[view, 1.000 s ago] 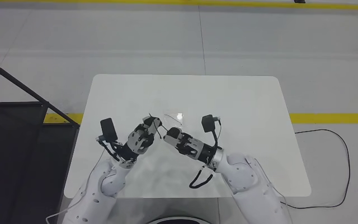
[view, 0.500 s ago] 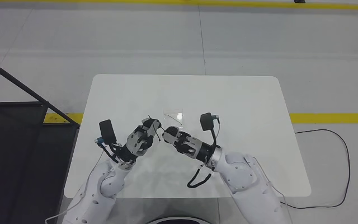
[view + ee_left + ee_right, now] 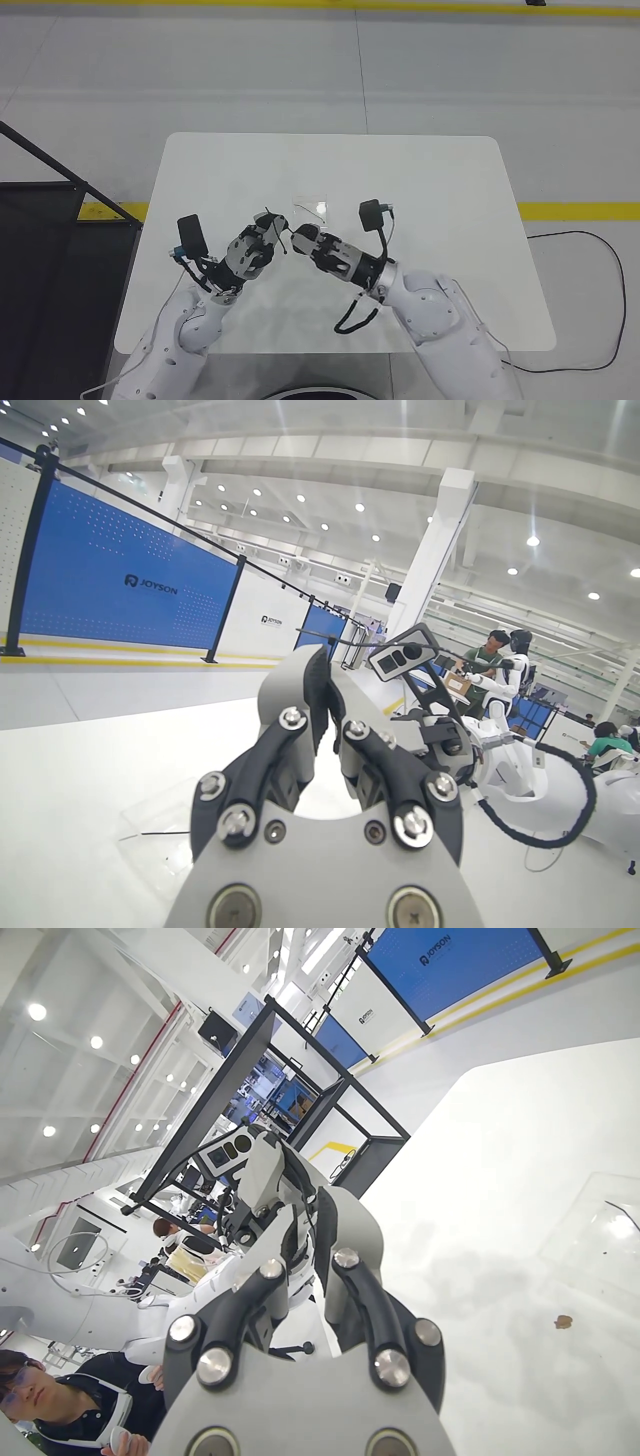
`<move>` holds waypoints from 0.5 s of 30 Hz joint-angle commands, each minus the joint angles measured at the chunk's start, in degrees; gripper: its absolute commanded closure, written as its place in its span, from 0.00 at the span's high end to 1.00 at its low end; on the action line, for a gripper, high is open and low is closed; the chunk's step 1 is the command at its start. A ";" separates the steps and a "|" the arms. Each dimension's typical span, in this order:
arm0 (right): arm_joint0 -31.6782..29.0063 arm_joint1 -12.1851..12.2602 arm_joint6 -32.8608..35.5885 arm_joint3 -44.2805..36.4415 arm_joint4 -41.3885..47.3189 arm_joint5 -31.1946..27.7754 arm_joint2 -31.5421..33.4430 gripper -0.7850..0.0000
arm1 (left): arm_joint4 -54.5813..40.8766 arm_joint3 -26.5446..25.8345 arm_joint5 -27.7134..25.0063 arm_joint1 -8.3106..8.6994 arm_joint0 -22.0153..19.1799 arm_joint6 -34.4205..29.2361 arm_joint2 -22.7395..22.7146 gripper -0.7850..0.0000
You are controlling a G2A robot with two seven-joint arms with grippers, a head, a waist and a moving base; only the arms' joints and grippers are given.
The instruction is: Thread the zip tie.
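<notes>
Zip tie (image 3: 350,642), thin and black, is pinched at the very tips of the left gripper (image 3: 324,672), whose ribbed pads (image 3: 315,680) are pressed together on it. The strap runs crosswise over the fingertips, a short end sticking out on one side and the longer part passing back towards the robot. Right gripper (image 3: 311,1213) sits tip to tip with the left one, just beside it, above the near middle of the white table (image 3: 420,180). Its fingers (image 3: 350,1228) are drawn close, with only a narrow slit between them, and I cannot tell whether the strap lies in that slit. Both grippers are held off the tabletop. Just beyond them, farther from the robot, a clear plastic bag (image 3: 312,208) lies flat on the table with another thin black strip (image 3: 622,1214) on or in it; I cannot tell which. Near the bag a small brown speck (image 3: 564,1322) marks the surface
</notes>
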 commanded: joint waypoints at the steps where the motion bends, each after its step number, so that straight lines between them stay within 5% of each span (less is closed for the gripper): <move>1: 0.05 0.05 0.06 0.03 0.25 0.01 0.08 0.18 | -0.04 0.08 -0.07 -0.02 -0.05 -0.03 -0.03 0.00; 4: 0.13 0.09 0.04 0.09 0.47 -0.01 0.07 0.15 | -0.03 0.16 -0.13 -0.06 -0.09 -0.05 -0.05 0.00; 6: 0.21 0.12 0.10 0.17 0.45 0.08 -0.02 0.02 | -0.01 0.20 -0.17 -0.08 -0.10 -0.05 -0.08 0.00; 15: 0.29 0.27 0.19 0.15 0.40 0.08 -0.25 0.00 | 0.02 0.32 -0.30 -0.18 -0.11 -0.02 -0.18 0.00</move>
